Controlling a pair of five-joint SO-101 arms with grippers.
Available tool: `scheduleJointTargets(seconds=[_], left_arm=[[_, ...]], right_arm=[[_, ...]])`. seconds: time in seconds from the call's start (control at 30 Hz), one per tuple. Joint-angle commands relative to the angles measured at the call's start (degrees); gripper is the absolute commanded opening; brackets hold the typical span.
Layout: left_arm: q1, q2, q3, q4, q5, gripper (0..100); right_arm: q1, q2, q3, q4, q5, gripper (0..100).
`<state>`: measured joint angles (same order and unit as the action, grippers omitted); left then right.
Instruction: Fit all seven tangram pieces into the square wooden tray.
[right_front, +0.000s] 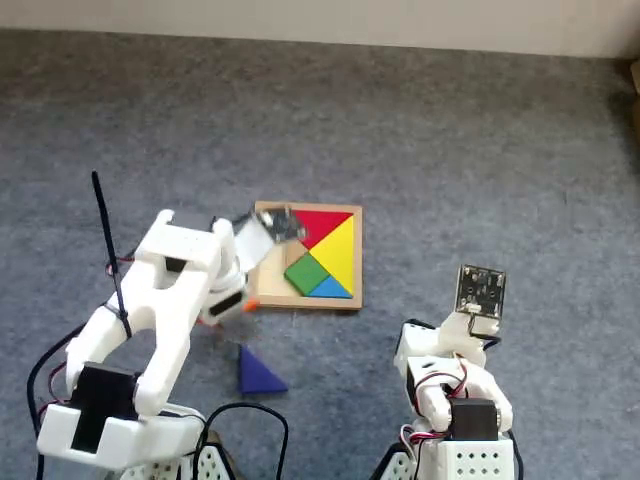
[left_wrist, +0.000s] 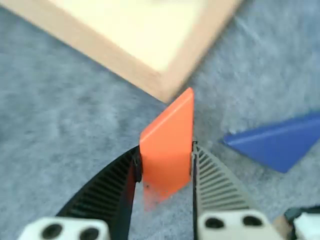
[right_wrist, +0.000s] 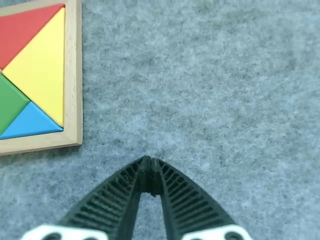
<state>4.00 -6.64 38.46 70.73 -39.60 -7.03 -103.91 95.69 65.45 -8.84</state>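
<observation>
Gripping the orange piece (left_wrist: 167, 145) on edge, your left jaws hold it at the tray's (right_front: 305, 303) 8 o'clock corner, likely for tipping into the bare half. Right jaws sit clenched, empty, at 4 o'clock, out of the way.

6 tangram pieces (right_front: 340, 250), 1 tray (right_front: 320, 303), 2 arms (right_front: 160, 300).

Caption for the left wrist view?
The left gripper clamps the orange piece off a corner of the wooden tray; a blue triangle lies nearby.
</observation>
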Motion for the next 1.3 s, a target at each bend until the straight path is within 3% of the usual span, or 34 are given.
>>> scheduleJointTargets(seconds=[0.0,0.1,0.43,0.63,0.83,1.27], left_arm=[[0.4,0.6,-8.6,1.6,16.0,1],[2.5,0.6,-10.8,1.6,23.5,1],[10.6,0.7,-15.5,-1.3,38.2,1],[10.8,3.0,-14.6,-3.7,38.0,2],[10.2,9.5,-14.9,-3.7,37.9,20],[14.5,6.5,-17.5,-0.5,34.7,19]], right_arm=[[0.7,0.0,5.7,-1.1,0.4,0.9],[0.7,0.0,5.7,-1.1,0.4,0.9],[1.2,0.0,5.7,-1.1,0.4,0.9],[2.0,0.0,5.7,-1.1,0.4,0.9],[2.0,0.0,5.7,-1.1,0.4,0.9],[2.2,0.0,5.7,-1.1,0.4,0.9]])
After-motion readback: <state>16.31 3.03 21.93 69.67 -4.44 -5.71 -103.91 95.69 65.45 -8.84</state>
